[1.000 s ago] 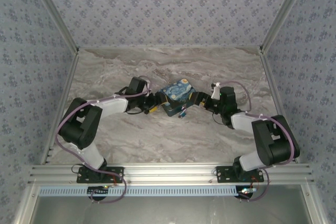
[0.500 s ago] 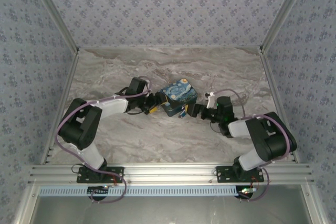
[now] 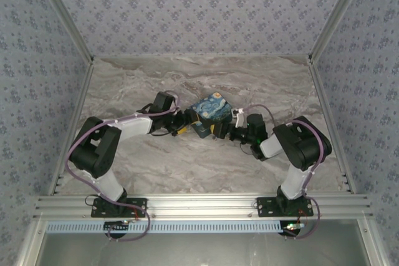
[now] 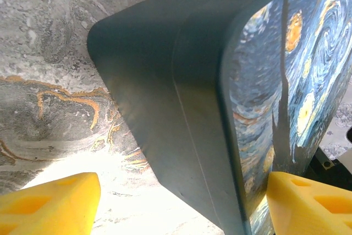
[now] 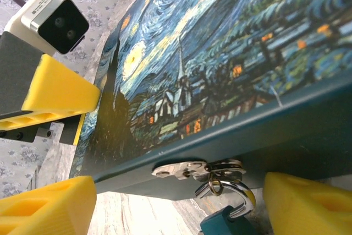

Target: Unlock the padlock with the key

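The starry-night painted box (image 3: 212,110) stands mid-table. From the silvery hasp (image 5: 184,169) on its dark front wall hangs the padlock (image 5: 223,225), with a blue body at the frame's bottom edge and a silver shackle (image 5: 245,195). My right gripper (image 5: 180,193) (image 3: 225,130) is open, its yellow fingers (image 5: 49,207) either side of the padlock and clear of it. My left gripper (image 4: 179,207) (image 3: 184,121) is open astride the box's left corner (image 4: 165,108). One of its fingers (image 4: 308,202) lies against the painted lid and the other stands apart. The key is out of view.
The marble table (image 3: 187,166) is walled by patterned panels on three sides. An aluminium rail (image 3: 199,207) runs along the near edge by the arm bases. My left wrist camera (image 5: 52,17) sits beside the box's left side.
My right arm has swung left up to the box's front, and its jaws have narrowed around the hanging padlock. The left arm and the box have not moved.
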Controlling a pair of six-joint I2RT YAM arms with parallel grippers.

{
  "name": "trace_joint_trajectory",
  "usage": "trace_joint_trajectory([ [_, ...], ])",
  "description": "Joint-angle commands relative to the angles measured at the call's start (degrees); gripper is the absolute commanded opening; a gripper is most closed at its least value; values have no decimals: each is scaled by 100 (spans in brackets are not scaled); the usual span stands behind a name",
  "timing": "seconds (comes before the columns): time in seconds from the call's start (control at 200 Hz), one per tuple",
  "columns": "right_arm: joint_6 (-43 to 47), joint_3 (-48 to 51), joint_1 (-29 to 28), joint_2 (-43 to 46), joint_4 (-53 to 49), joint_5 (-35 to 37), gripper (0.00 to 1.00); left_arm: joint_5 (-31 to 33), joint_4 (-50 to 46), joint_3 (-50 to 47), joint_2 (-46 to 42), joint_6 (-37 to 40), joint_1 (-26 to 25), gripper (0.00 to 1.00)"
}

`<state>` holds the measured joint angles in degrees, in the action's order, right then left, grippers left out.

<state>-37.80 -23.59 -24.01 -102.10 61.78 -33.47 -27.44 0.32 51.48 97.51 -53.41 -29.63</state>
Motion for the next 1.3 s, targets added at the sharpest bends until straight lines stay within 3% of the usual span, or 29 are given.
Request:
trace_joint_trajectory([
  [0.0,-157,-103,-78,-151,228,-156,77,292,-494,-64,49,-2,-56,78],
  [0.185,-157,-49,-47,-91,238,-230,67,312,-497,-60,66,-9,-61,78],
  [0.779,53,215,121,176,46,-340,53,329,-550,-41,48,-3,-56,79],
  [1.094,127,178,152,141,-183,-340,29,344,-585,0,57,-8,-60,79],
  [1.294,128,213,184,99,-210,-344,24,371,-646,20,28,14,-60,79],
])
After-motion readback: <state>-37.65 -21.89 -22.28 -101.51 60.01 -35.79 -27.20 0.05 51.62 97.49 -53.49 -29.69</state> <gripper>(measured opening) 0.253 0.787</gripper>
